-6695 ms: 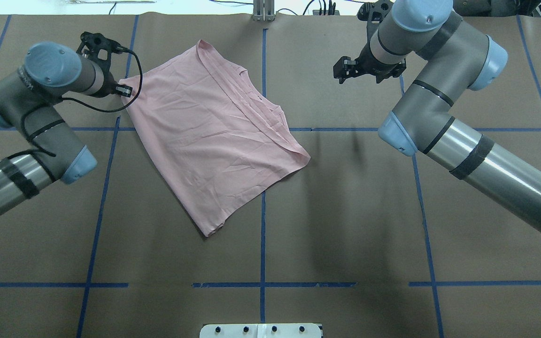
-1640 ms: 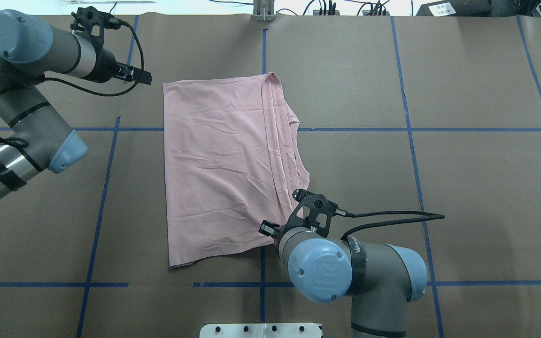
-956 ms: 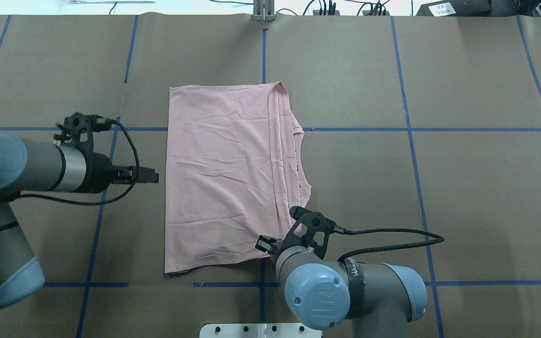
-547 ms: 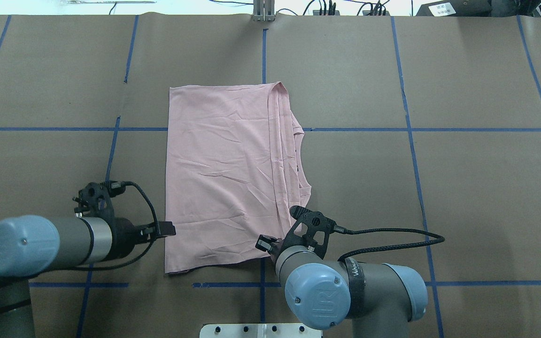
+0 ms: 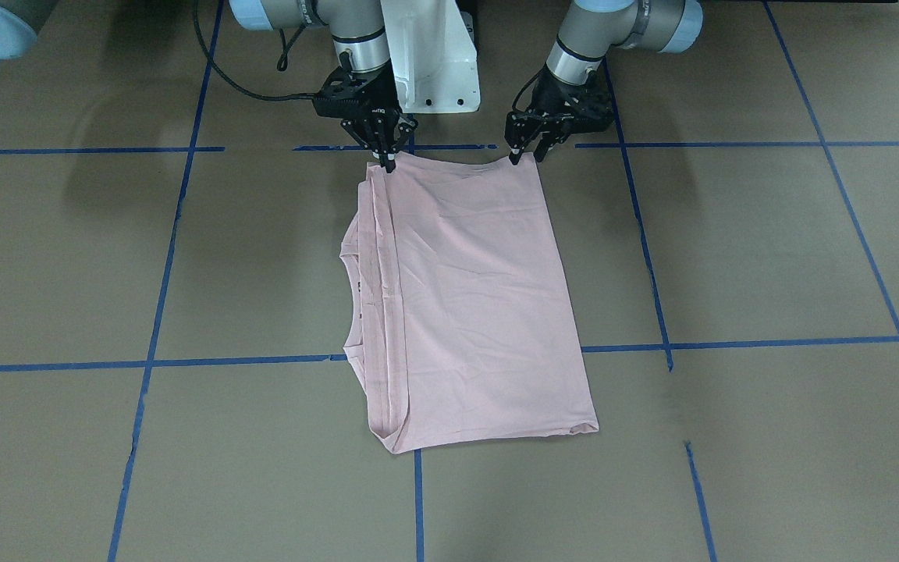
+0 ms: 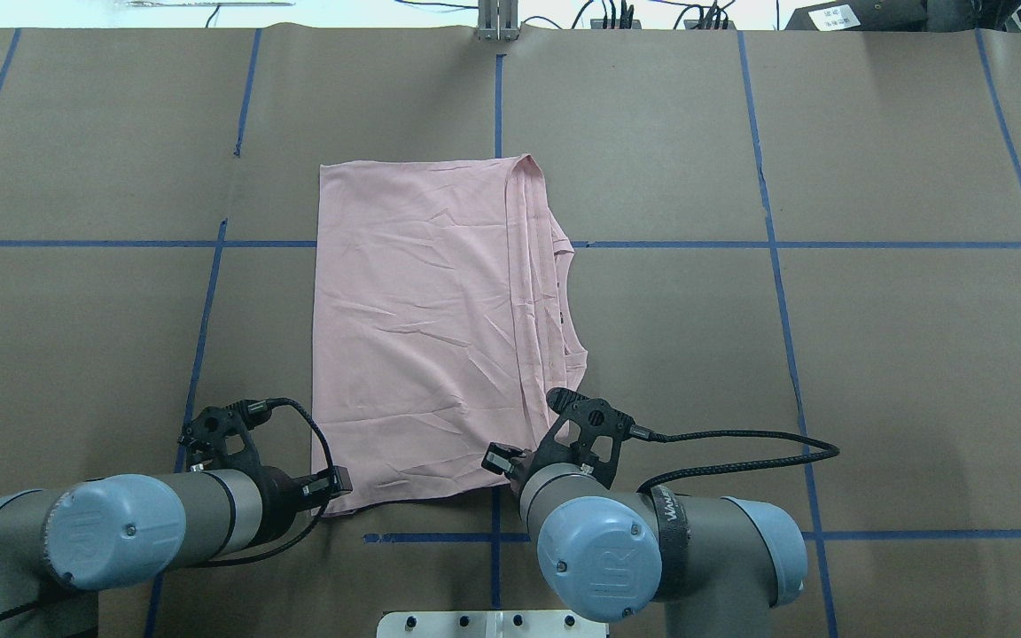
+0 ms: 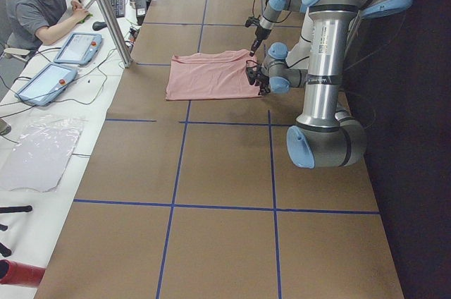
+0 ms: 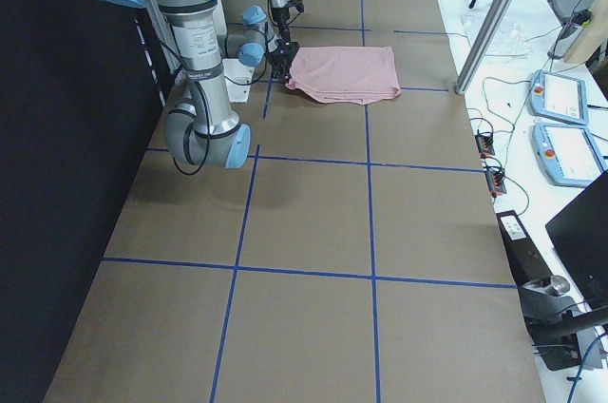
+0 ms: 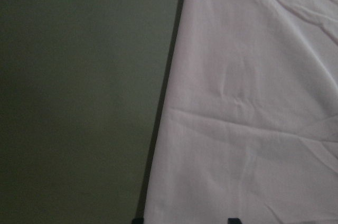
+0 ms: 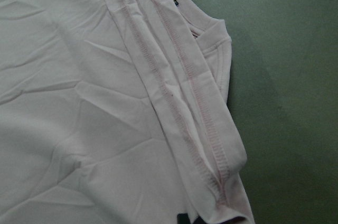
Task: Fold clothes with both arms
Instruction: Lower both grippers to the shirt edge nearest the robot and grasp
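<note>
Brown paper-covered table (image 6: pixel 830 354), marked into squares by blue tape lines (image 6: pixel 900 244), seen from above and from the operators' side. Both grey and silver tubular arms with light blue joint caps, the left arm (image 6: pixel 129 532) and the right arm (image 6: pixel 661 549), are bent low by the white pedestal base (image 5: pixel 430 55). A pale pink T-shirt (image 6: pixel 422 337) lies flat near the table's middle, folded lengthwise. Its stacked hems and ribbed neck run along the robot's right side, and its short near edge faces the base. The black two-finger left gripper (image 5: pixel 526 156) stands at the shirt's near left corner, its jaws apart with the cloth edge between them. The black right gripper (image 5: pixel 385 161) stands at the near right corner, its jaws closed and pinching the layered hem there.
</note>
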Motion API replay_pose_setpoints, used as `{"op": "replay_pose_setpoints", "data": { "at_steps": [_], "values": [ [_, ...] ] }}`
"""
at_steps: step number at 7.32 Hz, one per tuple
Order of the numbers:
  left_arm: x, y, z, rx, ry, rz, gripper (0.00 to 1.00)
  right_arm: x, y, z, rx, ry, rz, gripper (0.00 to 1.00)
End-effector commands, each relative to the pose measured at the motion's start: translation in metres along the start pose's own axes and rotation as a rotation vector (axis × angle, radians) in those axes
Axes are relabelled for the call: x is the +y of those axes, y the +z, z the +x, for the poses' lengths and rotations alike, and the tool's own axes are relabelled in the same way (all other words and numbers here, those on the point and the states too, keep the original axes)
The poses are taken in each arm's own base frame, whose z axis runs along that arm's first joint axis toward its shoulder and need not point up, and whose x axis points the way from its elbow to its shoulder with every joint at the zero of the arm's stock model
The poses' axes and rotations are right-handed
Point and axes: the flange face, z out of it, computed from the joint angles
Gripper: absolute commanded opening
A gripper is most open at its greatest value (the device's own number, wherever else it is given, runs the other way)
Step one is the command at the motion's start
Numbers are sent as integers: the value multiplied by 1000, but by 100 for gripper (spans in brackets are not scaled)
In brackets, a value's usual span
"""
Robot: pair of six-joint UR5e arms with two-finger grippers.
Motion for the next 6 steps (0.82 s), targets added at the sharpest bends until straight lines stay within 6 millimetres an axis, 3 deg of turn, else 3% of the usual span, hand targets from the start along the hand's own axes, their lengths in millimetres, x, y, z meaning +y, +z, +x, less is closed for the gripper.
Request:
{"op": "replay_pose_setpoints", "data": {
  "at_steps": [1,4,5,6],
  "values": [
    [6,4,-5,-18,7,-7,58,-1,0,0,0,1,1,0],
    [10,8,-6,-23,16,-12,57,-1,0,0,0,1,1,0],
    [13,9,-6,-24,18,-16,52,-1,1,1,1,1,2,0],
    [14,8,-5,-21,20,-18,31,-1,1,1,1,1,2,0]
  ]
}}
